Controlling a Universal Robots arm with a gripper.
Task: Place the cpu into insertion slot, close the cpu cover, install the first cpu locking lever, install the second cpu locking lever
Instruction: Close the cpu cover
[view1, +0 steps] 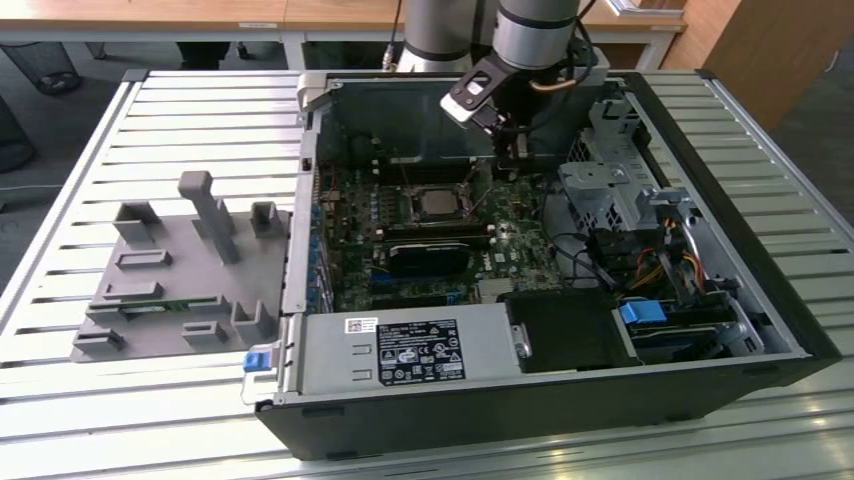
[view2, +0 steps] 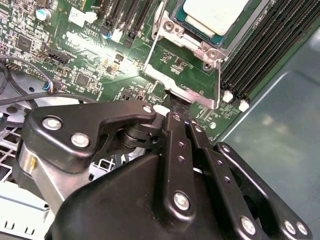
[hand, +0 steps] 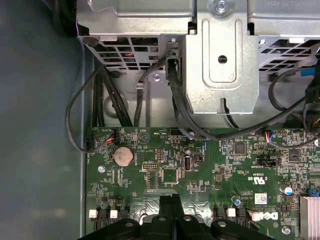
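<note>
Already seated, the cpu (view2: 215, 15) lies uncovered beside the open cpu cover (view2: 186, 93); gripper (view2: 176, 102), fingers pinched together on nothing, meets the cover's tab, seemingly about to push it closed.

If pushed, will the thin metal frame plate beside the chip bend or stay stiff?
The thin silvery square frame plate probably flexes a little, being thin sheet metal with a large cut-out. It stands open on its hinge beside the silver-grey square chip with screws at its corners, so it likely would not slide.
</note>
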